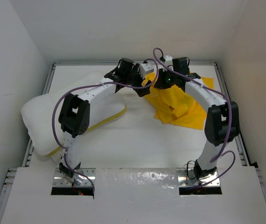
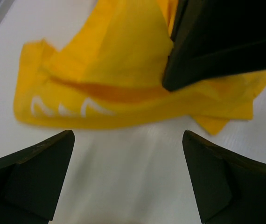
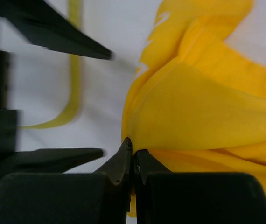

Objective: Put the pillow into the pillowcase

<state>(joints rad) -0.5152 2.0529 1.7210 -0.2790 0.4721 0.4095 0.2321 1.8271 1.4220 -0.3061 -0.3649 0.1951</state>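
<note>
The pillow point(image 1: 53, 116) is a plump white cushion at the left of the table, with a yellow strip point(image 1: 112, 117) along its near edge. The pillowcase point(image 1: 179, 109) is crumpled bright yellow cloth at the right centre. My right gripper point(image 3: 133, 154) is shut on a raised fold of the pillowcase point(image 3: 203, 112) at its left edge. My left gripper point(image 2: 128, 140) is open and empty, well above bare table just beside the pillowcase point(image 2: 114, 70). In the top view the left gripper point(image 1: 143, 87) and the right gripper point(image 1: 162, 84) nearly meet. The pillow's strip point(image 3: 74, 70) shows in the right wrist view.
White walls enclose the table on the left, back and right, with metal rails point(image 1: 46, 88) along the side edges. Purple cables point(image 1: 58, 112) loop off both arms. The right gripper's dark body point(image 2: 217, 42) hangs over the pillowcase in the left wrist view.
</note>
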